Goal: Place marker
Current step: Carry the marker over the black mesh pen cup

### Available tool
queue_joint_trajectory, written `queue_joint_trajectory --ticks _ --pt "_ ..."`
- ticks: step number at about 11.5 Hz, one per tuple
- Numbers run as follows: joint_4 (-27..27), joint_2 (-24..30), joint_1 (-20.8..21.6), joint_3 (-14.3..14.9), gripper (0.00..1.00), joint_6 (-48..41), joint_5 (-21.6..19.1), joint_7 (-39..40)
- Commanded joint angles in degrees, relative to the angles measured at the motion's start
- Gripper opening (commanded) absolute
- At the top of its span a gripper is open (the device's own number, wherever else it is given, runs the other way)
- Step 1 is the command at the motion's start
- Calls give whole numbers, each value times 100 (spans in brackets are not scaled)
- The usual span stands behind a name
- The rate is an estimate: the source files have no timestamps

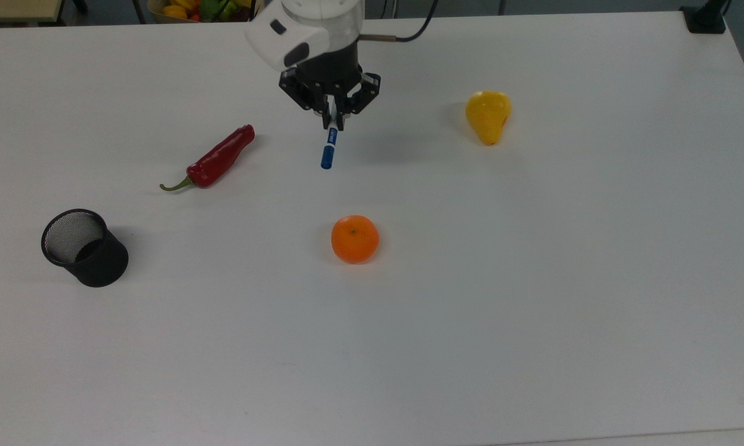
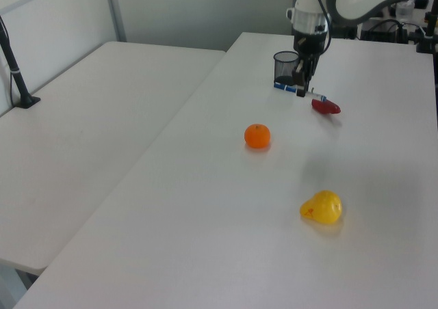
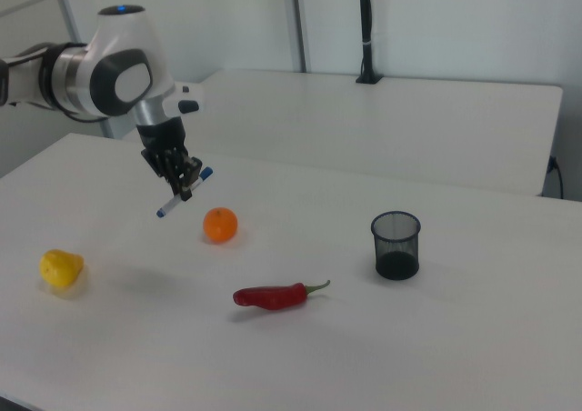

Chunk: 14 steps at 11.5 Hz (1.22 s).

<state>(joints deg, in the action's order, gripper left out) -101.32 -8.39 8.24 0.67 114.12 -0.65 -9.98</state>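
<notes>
Your black two-finger gripper (image 1: 332, 118) is clamped on the slim white-barrelled, blue-capped marker (image 1: 329, 150), carrying it level in the air above the white table (image 1: 533, 279); the black mesh cup (image 1: 84, 247) stands well apart, probably your destination.

No text can be read; the print on the marker (image 1: 329, 146) is too small to make out.

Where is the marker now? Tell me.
The marker is held in the hand, lifted above the table, between the red pepper and the pear in the top view.
</notes>
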Motion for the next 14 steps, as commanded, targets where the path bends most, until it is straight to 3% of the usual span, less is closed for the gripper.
queue_joint_trajectory --ticks 1,4,8,14 --pt "673 30 28 170 0 -609 -58 -118" --pt "1131 48 28 380 0 -979 -120 -92" --pt "1343 65 19 952 0 -796 -181 461" --pt "1080 -189 -174 1427 0 1275 -190 559"
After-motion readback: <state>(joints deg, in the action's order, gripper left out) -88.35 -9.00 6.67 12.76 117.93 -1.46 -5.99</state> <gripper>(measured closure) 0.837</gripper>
